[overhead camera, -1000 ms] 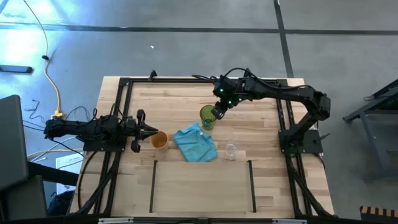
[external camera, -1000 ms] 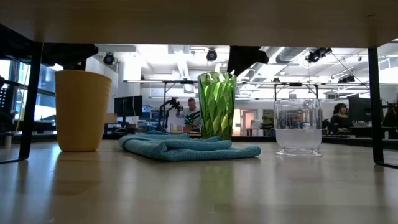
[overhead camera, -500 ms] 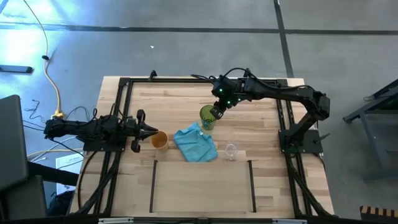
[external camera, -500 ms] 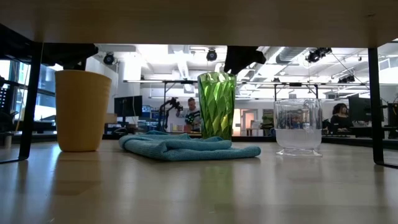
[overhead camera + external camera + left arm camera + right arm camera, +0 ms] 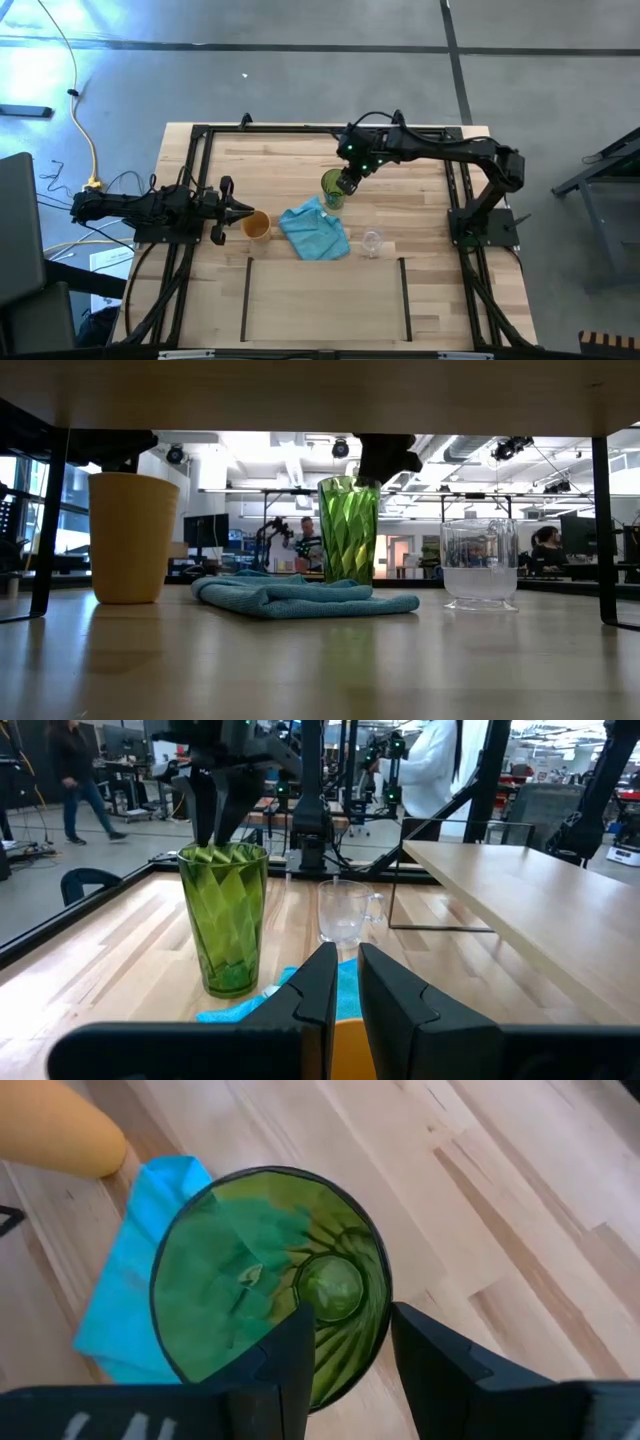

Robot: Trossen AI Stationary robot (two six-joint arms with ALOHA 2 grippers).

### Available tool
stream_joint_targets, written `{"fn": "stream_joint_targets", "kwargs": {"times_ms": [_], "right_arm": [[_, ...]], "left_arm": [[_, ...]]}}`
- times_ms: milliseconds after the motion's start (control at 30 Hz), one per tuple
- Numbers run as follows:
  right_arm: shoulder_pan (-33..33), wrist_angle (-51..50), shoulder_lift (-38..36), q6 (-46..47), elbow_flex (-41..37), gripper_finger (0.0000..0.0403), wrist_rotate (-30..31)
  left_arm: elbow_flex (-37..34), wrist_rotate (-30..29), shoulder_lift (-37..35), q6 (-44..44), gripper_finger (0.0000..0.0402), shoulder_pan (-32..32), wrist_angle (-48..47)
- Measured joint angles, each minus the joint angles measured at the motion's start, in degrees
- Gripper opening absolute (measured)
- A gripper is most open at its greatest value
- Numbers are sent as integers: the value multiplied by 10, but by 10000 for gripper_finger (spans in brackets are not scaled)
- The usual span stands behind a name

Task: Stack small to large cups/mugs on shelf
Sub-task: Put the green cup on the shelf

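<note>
Over the upright, faceted translucent green tumbler (image 5: 332,187), the right gripper (image 5: 345,1342) has shifted closer; its open, empty fingers straddle the far rim from directly above, one inside, one outside. The tumbler stands touching the light-blue cloth (image 5: 315,231), beyond the outlined wooden shelf area (image 5: 325,300). The left gripper (image 5: 237,212), fingers nearly closed and empty, waits just beside the orange cup (image 5: 258,225).

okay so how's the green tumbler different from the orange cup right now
The green tumbler is see-through and faceted; the orange cup is opaque and smooth. In the low view the tumbler looks shorter and narrower, the cup taller and wider. The right tool straddles the tumbler's rim, open, while the left tool sits at the cup, nearly closed. Both stand upright on the wooden table, beside the blue cloth.
</note>
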Motion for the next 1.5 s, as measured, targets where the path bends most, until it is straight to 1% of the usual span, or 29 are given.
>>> {"fn": "stream_joint_targets", "kwargs": {"times_ms": [300, 400, 667, 933, 1167, 1333, 1500], "right_arm": [[0, -2, 11, 0, 0, 126, 1], [0, -2, 11, 0, 0, 119, 3], [-5, -5, 11, 1, 0, 64, 7], [-7, -7, 11, 2, 0, 6, 26], [-7, -7, 11, 11, 0, 3, 28], [-7, -10, 7, 3, 0, 1, 16], [-8, -15, -20, 0, 0, 1, 16]], "left_arm": [[0, 0, 0, 0, 35, 0, -3], [0, 0, 0, 0, 35, 0, -8], [0, 0, 0, 0, 35, 0, -9], [0, 0, 0, 0, 35, 0, -9], [0, 0, 0, 0, 35, 0, -9], [0, 0, 0, 0, 35, 0, -9], [0, 0, 0, 0, 35, 0, -9]]}}
